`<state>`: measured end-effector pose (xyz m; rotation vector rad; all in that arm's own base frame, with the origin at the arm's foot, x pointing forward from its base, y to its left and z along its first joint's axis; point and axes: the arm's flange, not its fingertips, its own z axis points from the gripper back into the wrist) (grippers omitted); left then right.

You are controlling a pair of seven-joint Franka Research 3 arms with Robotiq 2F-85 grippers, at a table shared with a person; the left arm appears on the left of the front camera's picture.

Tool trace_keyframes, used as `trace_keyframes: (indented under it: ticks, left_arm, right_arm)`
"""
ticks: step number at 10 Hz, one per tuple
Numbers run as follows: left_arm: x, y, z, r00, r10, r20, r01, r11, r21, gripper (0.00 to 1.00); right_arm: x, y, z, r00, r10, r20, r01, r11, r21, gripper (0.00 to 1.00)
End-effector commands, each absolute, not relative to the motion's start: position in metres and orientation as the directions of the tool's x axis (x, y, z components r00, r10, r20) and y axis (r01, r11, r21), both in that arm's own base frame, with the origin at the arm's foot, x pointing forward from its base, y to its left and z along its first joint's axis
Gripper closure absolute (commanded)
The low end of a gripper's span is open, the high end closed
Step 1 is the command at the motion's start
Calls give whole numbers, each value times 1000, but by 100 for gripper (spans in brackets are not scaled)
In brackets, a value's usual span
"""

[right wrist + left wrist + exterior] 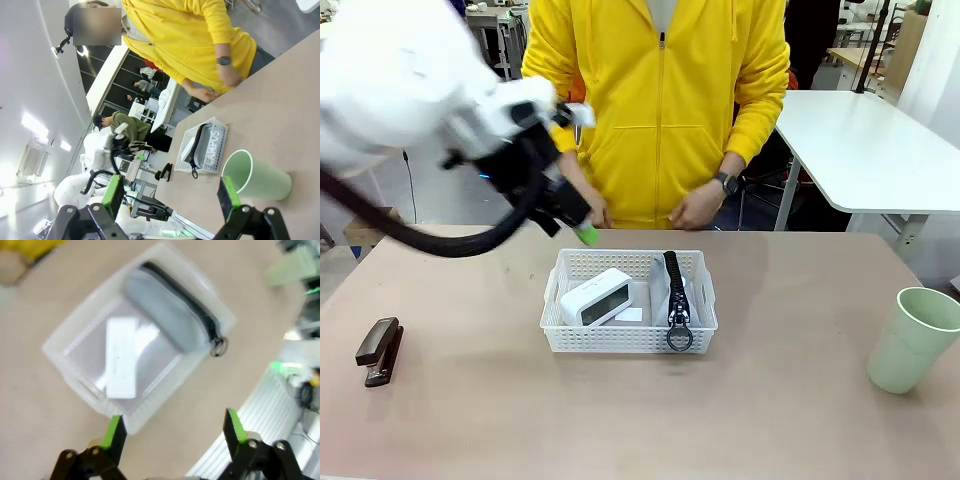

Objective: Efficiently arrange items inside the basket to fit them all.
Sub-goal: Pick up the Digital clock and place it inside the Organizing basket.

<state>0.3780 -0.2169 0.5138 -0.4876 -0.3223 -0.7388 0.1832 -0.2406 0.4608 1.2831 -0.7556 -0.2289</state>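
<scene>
Hovering over the far left corner of the basket (pixel 630 338), our left gripper (pixel 173 427) hangs with its jaws wide apart and empty. The white box (pixel 595 297) lies tilted in the basket's left half. The grey pouch (pixel 676 295) stands on edge along the right wall, its ring pull hanging over the near rim.

Two items wait outside. The stapler (pixel 379 350) sits well to the left on the table (pixel 790 420), and the green cup (pixel 912 340) stands upright far to the right, in front of our right gripper (pixel 170 195), which is also spread and holding nothing.

We judge the stapler the left arm's next pick. To do it well we would grip it across its narrow body and lay it flat in the bare strip between box and pouch. That keeps whatever floor remains for the bulky cup.

Open tabletop lies on both sides of the basket. The person's hands (pixel 695 208) hang just behind its far rim, so approaches from the near side look safest.
</scene>
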Motion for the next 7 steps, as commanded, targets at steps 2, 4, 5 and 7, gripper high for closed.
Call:
trace_keyframes:
  ticks: [2,4,5,7]
  left_arm:
    - [297,-90,495,642,-291,709,727,525,-443,0]
    - [259,-11,450,727,11,686,598,481,-642,0]
    - [246,23,426,743,101,662,575,411,-708,0]
    - [229,70,388,806,146,573,507,329,-797,0]
  right_arm:
    - [185,-241,463,726,-555,407,-280,302,911,0]
    - [185,-241,463,726,-555,407,-280,302,911,0]
    - [185,-241,463,726,-555,407,-280,302,911,0]
    - [185,-241,463,726,-555,407,-280,302,911,0]
